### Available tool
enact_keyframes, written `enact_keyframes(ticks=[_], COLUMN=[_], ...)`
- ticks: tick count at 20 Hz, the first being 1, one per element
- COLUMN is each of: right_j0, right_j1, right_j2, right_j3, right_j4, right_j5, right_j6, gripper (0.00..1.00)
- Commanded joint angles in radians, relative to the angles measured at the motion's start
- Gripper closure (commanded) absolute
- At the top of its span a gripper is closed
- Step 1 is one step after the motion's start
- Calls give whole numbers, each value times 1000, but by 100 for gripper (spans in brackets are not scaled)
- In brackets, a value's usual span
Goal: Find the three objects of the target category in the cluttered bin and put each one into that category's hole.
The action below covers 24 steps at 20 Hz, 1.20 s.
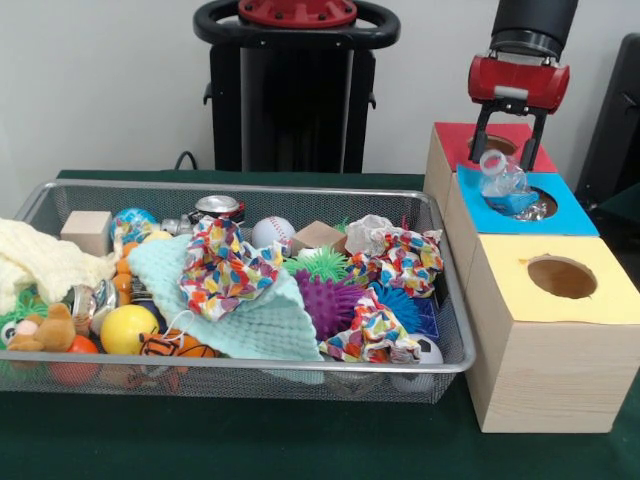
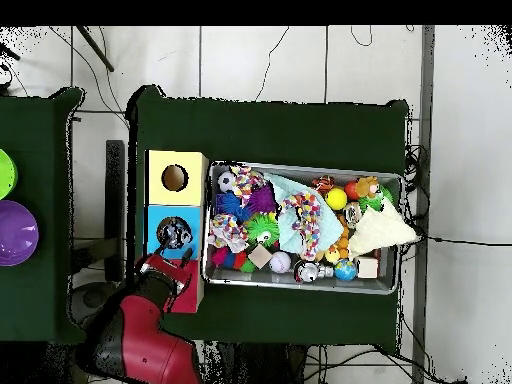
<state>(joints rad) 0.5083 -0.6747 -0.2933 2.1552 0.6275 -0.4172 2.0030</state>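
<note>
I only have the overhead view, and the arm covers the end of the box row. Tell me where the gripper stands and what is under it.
Observer: In the front view the gripper hangs right over the blue-topped box, with a clear bottle directly beneath it.
Operator: Report whether that bottle is in.
Observer: Not fully. Its blue-labelled lower end sits in the hole, and the rest sticks up above the blue top.
Operator: Check the red-topped box.
Observer: The red-topped box stands just behind the blue one. Its hole is mostly visible between the gripper's fingers.
</note>
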Motion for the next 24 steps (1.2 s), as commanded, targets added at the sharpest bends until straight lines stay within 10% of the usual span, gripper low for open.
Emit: enact_keyframes(ticks=[1, 18, 24], right_j0=[-31, -14, 4], right_j1=[25, 49, -49], right_j2=[44, 44, -1], right_j3=[-38, -58, -38], right_j4=[15, 34, 56], right_j5=[-70, -99, 19], right_j6=[255, 245, 178], gripper=[0, 0, 0])
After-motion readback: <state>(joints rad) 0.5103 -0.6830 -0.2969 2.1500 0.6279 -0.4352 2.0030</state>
